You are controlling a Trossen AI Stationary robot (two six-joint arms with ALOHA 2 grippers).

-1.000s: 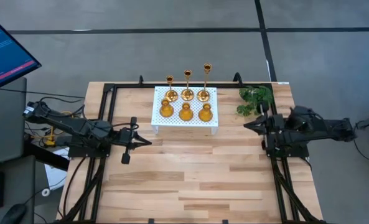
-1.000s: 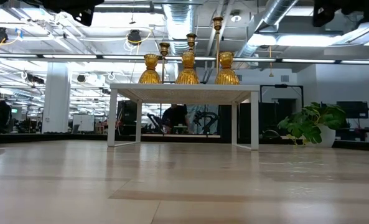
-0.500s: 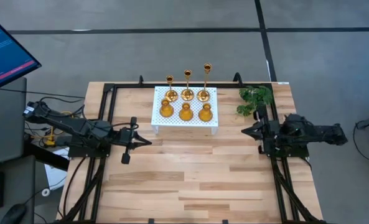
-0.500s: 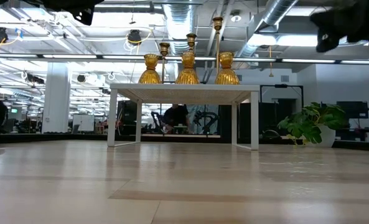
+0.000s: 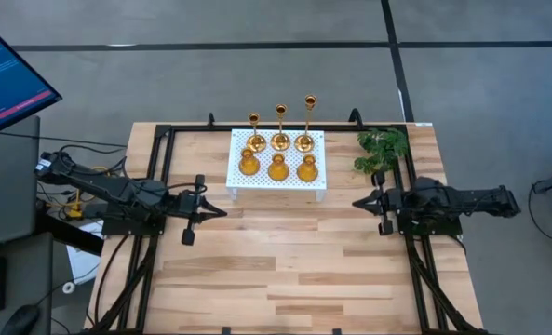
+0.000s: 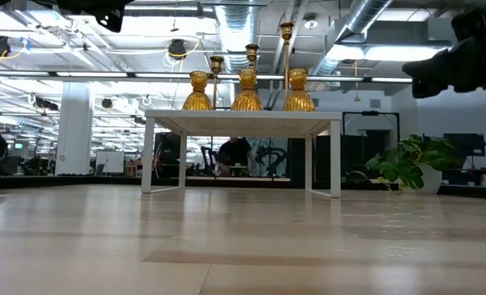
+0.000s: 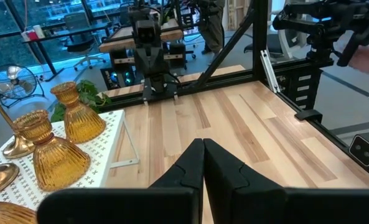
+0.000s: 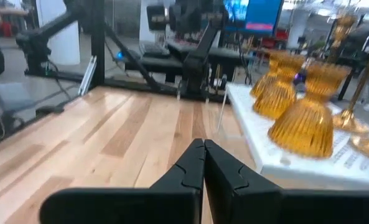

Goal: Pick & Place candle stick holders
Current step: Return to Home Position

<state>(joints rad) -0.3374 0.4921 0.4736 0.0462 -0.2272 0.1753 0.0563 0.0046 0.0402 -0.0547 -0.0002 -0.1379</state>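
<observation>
Six gold candle stick holders stand on a white perforated stand (image 5: 277, 182) at the table's far middle. Three short squat ones (image 5: 277, 167) form the near row; three tall thin-stemmed ones (image 5: 280, 130) stand on round bases behind them. They also show in the low view (image 6: 247, 88). My left gripper (image 5: 222, 212) is shut and empty, left of the stand, above the table. My right gripper (image 5: 356, 202) is shut and empty, right of the stand. The right wrist view shows the squat holders (image 8: 305, 121) nearby.
A green plant sprig (image 5: 382, 149) lies at the table's far right, just beyond my right arm. Black frame rails (image 5: 159, 186) run along both sides of the wooden table. Bare wood lies in front of the stand (image 5: 285, 261).
My right gripper has moved toward the table's left and slightly toward its near edge, coming closer to the white stand, and has come down into the low view. My left arm has kept still. The holders have not moved.
</observation>
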